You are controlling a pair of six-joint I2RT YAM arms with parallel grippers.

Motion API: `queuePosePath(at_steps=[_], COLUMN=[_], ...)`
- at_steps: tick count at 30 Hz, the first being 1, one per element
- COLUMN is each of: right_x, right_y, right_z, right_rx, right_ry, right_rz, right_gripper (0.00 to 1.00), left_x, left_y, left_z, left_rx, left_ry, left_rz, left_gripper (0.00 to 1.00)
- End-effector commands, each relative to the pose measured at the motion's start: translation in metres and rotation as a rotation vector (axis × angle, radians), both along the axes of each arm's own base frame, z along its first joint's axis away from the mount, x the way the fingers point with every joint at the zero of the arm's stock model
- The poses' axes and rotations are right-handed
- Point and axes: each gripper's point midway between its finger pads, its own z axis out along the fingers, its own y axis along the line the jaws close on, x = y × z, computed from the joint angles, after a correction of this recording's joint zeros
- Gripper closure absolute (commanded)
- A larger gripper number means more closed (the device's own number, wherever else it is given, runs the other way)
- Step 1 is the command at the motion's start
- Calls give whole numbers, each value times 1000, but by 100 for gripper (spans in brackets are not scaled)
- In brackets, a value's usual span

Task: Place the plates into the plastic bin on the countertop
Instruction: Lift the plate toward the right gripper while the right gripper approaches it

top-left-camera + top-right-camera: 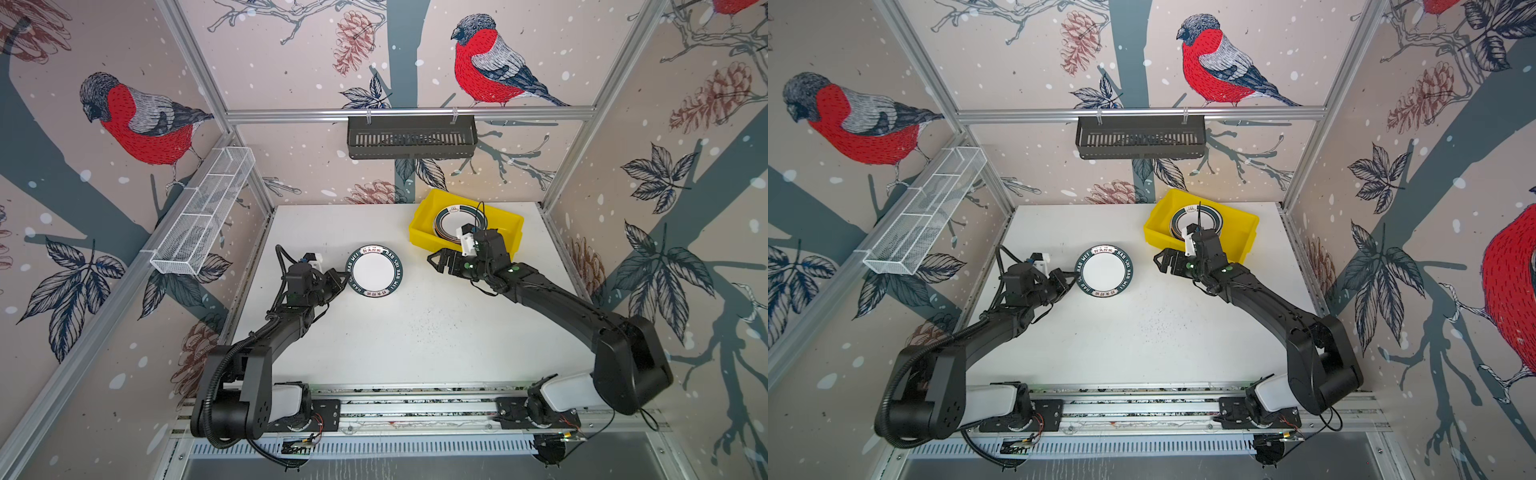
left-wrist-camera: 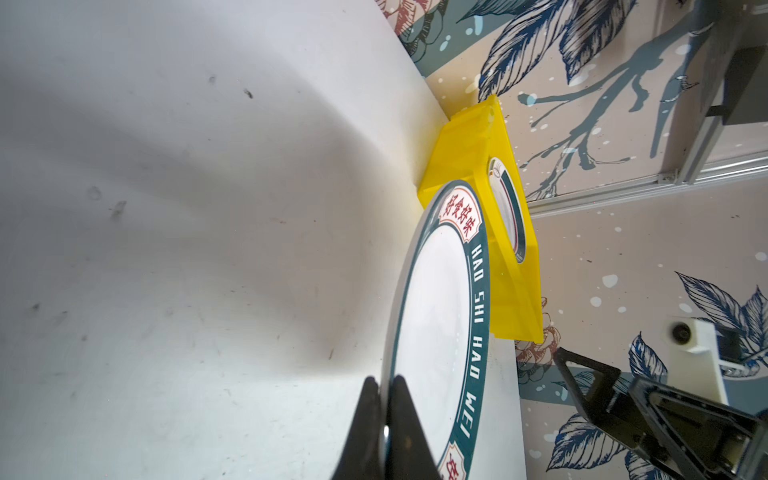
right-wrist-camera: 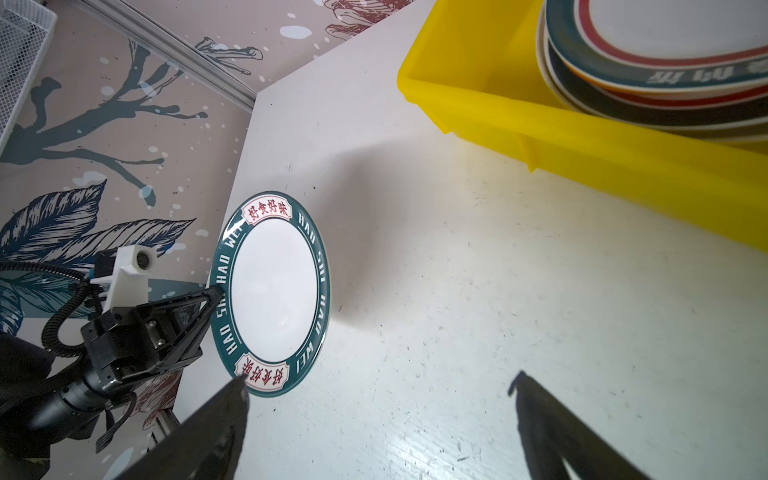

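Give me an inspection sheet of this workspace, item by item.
Surface: white countertop, scuffed, dark specks.
Job's things: lettered plate outside the yellow bin; plate stack inside it.
Clutter: nothing seen.
Grippers: left gripper shut on the lettered plate's rim; right gripper open, empty, near the bin.
Cables: corrugated hose, away from the plates, and thin wire, looping over the plate stack.
Surroundings: black basket, mesh rack, bird wallpaper.

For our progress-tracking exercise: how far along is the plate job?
Done: a stack of plates sits in the yellow bin. In hand: the left gripper is shut on the rim of the only plate outside it. Left: moving it into the bin; right gripper open, empty.
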Motion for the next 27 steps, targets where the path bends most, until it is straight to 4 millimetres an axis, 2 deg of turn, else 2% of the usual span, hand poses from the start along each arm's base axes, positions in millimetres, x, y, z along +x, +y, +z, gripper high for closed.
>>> queuePosePath(at_steps=[1, 5, 11, 16, 20, 27], right_x=[1, -2, -3, -4, -5, -5], right_y=[10, 15, 27, 27, 26, 25], right_z=[11, 19, 17, 22, 21, 13], right_rx=[29, 60, 102, 127, 132, 137], right_ry=[-25, -48, -14, -41, -37, -17], right_rz=[34, 44, 89, 85, 83, 83], right_gripper=[1, 1, 1, 2, 2, 4], left_x=[2, 4, 14, 20, 21, 20], left_y=[-12, -23, -37, -53, -72, -107], left_z=[24, 41, 61, 74, 78, 78], left_rx=[-46, -70, -77, -93, -59, -111], left_ry=[-56, -87, -119, -143, -152, -151], left_rz=[-29, -54, -88, -113, -139, -208], left_gripper=[100, 100, 100, 100, 100, 100])
